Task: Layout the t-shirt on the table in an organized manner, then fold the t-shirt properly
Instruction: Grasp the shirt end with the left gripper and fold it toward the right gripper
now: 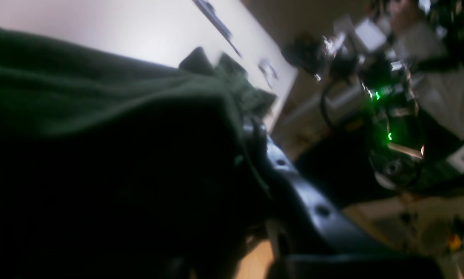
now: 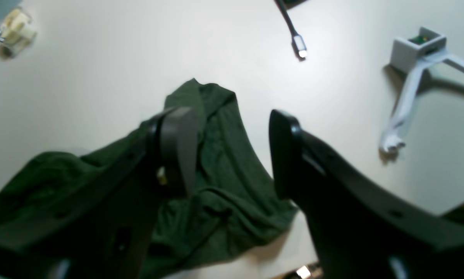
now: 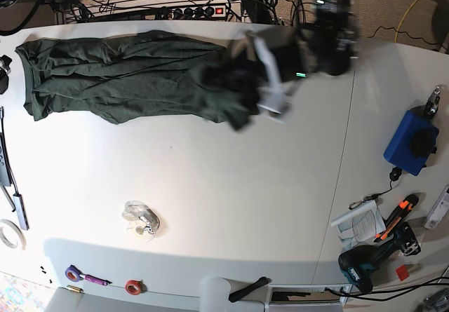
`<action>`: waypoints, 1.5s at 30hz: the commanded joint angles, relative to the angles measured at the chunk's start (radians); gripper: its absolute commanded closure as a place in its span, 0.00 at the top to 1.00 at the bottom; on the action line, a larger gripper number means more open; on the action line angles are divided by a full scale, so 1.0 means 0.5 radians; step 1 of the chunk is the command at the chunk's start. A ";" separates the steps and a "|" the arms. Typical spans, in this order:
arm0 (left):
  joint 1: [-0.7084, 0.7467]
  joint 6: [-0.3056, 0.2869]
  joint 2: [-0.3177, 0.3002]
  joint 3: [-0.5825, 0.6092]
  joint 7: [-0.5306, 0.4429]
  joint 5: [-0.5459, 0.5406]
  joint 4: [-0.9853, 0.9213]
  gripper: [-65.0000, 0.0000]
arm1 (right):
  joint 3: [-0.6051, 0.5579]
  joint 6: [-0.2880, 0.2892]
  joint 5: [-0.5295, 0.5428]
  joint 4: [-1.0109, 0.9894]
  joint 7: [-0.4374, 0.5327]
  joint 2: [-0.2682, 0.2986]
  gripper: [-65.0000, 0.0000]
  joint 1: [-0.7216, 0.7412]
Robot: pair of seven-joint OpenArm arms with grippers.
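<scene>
Now the left gripper (image 3: 247, 80) is clenching one end of the t-shirt (image 3: 119, 73), stretched along the table's (image 3: 224, 186) far edge, while the right gripper (image 2: 232, 151) is hanging partly open above another edge, so spreading probably calls for pulling it flat.

free room: wide bare table (image 3: 231, 186) in front of the left gripper (image 3: 242, 80) | in the way: t-shirt (image 3: 119, 66) bunched against it, stretching off to one side | further out: crumpled plastic wrapper (image 3: 140, 219); blue box (image 3: 410, 141) far to the other side
</scene>
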 commanded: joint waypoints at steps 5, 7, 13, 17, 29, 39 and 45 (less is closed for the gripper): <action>-0.180 0.164 0.028 0.439 -0.360 0.462 0.034 0.00 | 0.017 0.013 0.018 0.030 0.050 0.091 0.45 0.002; -0.256 0.278 0.028 0.587 -0.448 0.706 0.027 0.00 | 0.017 0.013 0.002 0.030 0.045 0.088 0.45 0.002; -0.439 0.539 0.031 0.926 -0.576 1.117 -0.170 0.00 | 0.017 0.013 -0.018 0.031 0.044 0.089 0.45 0.002; -0.502 0.578 0.083 1.044 -0.595 1.146 -0.369 0.00 | 0.017 0.013 -0.018 0.030 0.043 0.089 0.45 0.002; -0.543 0.488 0.336 1.113 -0.639 1.155 -0.651 0.41 | 0.017 0.011 -0.018 0.030 -0.011 0.082 0.45 0.002; -0.720 0.534 0.336 1.446 -0.716 1.268 -0.754 0.41 | 0.017 0.011 -0.018 0.030 -0.016 0.082 0.45 0.002; -0.920 0.461 0.336 1.418 -0.323 1.238 -0.376 0.39 | 0.017 0.012 -0.018 0.030 -0.005 0.083 0.45 0.002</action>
